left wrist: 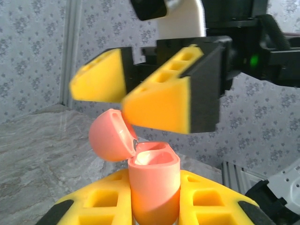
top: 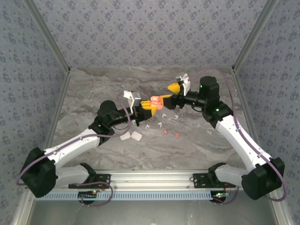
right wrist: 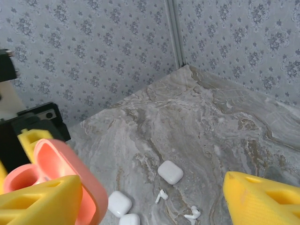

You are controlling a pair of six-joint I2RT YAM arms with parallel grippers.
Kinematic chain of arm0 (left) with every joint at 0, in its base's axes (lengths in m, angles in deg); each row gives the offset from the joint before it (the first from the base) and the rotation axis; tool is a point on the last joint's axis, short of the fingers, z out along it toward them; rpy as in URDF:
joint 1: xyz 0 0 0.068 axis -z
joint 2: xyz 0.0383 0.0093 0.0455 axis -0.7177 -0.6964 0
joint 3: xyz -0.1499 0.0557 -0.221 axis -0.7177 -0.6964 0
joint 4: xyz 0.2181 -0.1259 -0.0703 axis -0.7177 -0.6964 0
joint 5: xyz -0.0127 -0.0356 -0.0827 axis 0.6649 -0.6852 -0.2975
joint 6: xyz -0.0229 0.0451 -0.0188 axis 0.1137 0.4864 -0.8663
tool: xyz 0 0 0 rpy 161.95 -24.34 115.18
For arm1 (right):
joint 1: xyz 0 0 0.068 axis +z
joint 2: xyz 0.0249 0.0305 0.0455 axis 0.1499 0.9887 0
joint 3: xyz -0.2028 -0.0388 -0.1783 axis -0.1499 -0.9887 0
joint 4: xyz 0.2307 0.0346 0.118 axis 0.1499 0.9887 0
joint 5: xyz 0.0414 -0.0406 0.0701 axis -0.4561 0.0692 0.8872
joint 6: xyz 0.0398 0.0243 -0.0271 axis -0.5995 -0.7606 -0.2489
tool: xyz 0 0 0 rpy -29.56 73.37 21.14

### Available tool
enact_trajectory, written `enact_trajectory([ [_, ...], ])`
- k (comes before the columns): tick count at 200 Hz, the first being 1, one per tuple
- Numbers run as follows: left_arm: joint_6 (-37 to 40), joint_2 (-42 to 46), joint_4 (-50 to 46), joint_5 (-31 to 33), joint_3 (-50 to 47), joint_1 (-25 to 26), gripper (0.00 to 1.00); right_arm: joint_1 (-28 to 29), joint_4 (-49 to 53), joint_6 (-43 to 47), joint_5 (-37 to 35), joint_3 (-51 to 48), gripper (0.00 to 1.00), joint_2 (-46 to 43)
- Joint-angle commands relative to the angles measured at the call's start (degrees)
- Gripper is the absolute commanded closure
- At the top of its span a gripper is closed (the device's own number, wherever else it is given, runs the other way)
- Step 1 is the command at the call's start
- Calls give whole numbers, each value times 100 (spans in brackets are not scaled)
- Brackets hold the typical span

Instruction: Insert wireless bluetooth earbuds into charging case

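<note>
Clamped between the left gripper's [left wrist: 154, 206] yellow fingers [left wrist: 105, 204], a coral-pink charging case [left wrist: 154, 180] stands upright, held by its lower body. Its lid [left wrist: 108, 136] is flipped back on the hinge. The well inside looks pale, but whether an earbud sits in it I cannot tell.

Just above the case hangs the right gripper [left wrist: 131, 91], jaws spread wide and holding nothing. One of its yellow fingers [left wrist: 159, 105] sits right over the lid and the open mouth; whether it touches the lid is unclear. In the right wrist view that finger [right wrist: 40, 201] overlaps the pink shell, and the other finger [right wrist: 262, 199] is well off to the side.

From overhead the two grippers meet above the middle of the marble-patterned table [top: 93, 93], case [top: 156, 103] between them.

White earbuds [top: 161, 124] lie loose on the table under and just nearer the bases than the grippers, apart from both. Two coral-red earbuds [top: 165, 132] lie a little nearer still. Closed white cases [right wrist: 170, 172] rest on the table beside the left forearm, with two white earbuds [right wrist: 161, 196] close by.
</note>
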Motion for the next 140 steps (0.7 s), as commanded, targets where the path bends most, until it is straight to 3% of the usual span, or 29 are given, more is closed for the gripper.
enact_trajectory([
  [1, 230, 159, 112, -150, 51, 39, 100, -50, 55, -106, -14, 217, 19, 2],
  [47, 422, 470, 6, 633, -249, 43, 100, -437, 122, -498, 120, -229, 18, -719],
  [74, 650, 840, -300, 904, -407, 42, 100, -555, 693, -656, -162, -586, 20, -935],
  [102, 817, 1209, -607, 1022, -524, 39, 100, -517, 956, -897, -465, -1148, 30, -748],
  [140, 899, 1482, -762, 1116, -623, 43, 100, -118, 1265, -784, -1076, -1487, 43, 134],
])
